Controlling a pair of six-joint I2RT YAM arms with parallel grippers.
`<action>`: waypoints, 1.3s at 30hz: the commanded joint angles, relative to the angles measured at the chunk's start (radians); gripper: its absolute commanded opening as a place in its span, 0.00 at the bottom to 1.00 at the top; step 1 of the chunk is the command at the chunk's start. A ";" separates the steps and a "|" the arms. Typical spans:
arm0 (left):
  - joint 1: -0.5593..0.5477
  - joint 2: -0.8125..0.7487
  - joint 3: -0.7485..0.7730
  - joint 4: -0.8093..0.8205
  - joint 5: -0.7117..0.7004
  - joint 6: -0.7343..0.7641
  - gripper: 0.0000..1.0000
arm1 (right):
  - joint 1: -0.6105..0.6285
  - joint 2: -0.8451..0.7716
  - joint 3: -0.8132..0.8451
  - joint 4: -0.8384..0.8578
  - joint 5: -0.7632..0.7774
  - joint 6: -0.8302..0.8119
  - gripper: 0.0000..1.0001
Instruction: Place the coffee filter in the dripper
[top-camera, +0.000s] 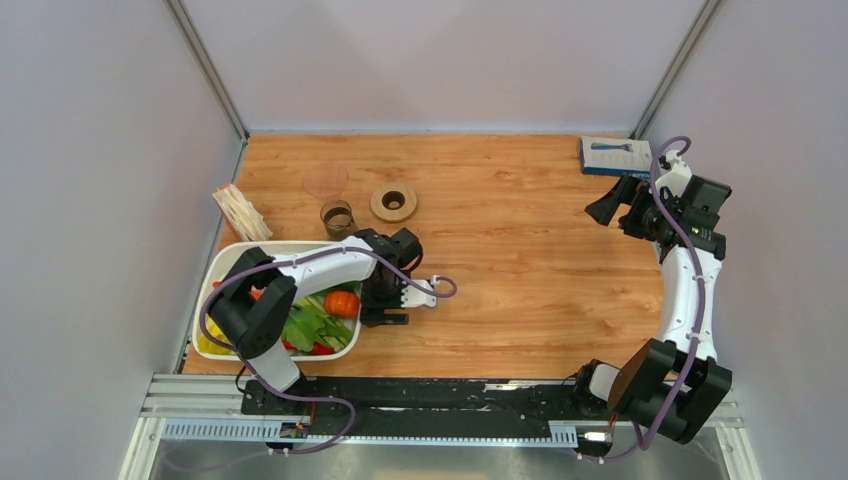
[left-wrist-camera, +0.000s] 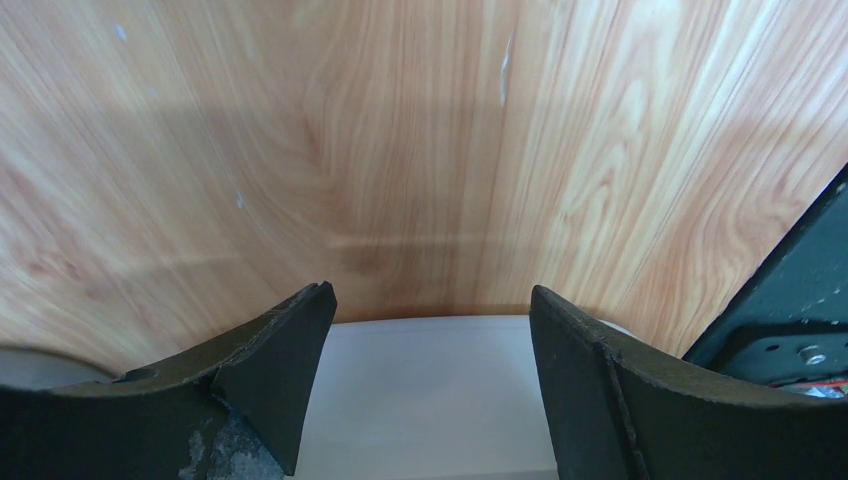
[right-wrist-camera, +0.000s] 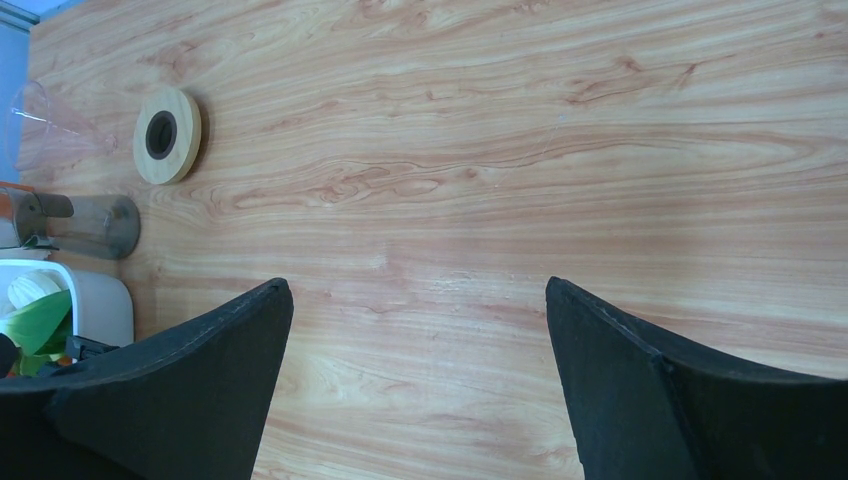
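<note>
Wood grain fills both wrist views, and plenty is hidden. The left hand (left-wrist-camera: 430, 290) hangs over the counter (top-camera: 520, 260) with its fingers spread wide and nothing between them. Low between those fingers runs a pale white strip, cut off by the frame; what it is, I cannot tell.

From above, the left arm (top-camera: 300, 270) lies across the white tub (top-camera: 215, 275), which sits right beside that hand. In the tub are green leaves (top-camera: 310, 325), a round orange fruit (top-camera: 342, 303), something yellow (top-camera: 208, 342) and a scrap of red (top-camera: 320, 348), all partly under the arm.

The right hand (right-wrist-camera: 418, 284) is also wide apart and empty, with a blue box (top-camera: 615, 155) just beyond it.

Beyond the left hand sits the dripper (top-camera: 393, 203), showing its tan ring and centre hole. A faint clear cone (top-camera: 325, 180) stands beside it; joined or apart, I cannot tell. A brown-tinted glass cup (top-camera: 337, 218) stands between that cone and the tub.

The coffee filter (top-camera: 243, 212) looks to be the white fan-shaped bundle far out to the left hand's left, well apart from the dripper and too small to tell its sheets.
</note>
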 joint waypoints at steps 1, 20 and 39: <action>0.074 -0.081 -0.056 -0.055 -0.007 0.093 0.82 | 0.001 -0.016 0.004 0.032 -0.027 0.012 1.00; 0.187 -0.274 0.127 -0.167 0.273 0.044 0.84 | 0.001 -0.004 0.004 0.030 -0.052 0.009 1.00; 0.758 -0.234 0.473 -0.060 0.356 -0.313 0.87 | 0.000 -0.008 -0.003 0.029 -0.075 0.000 1.00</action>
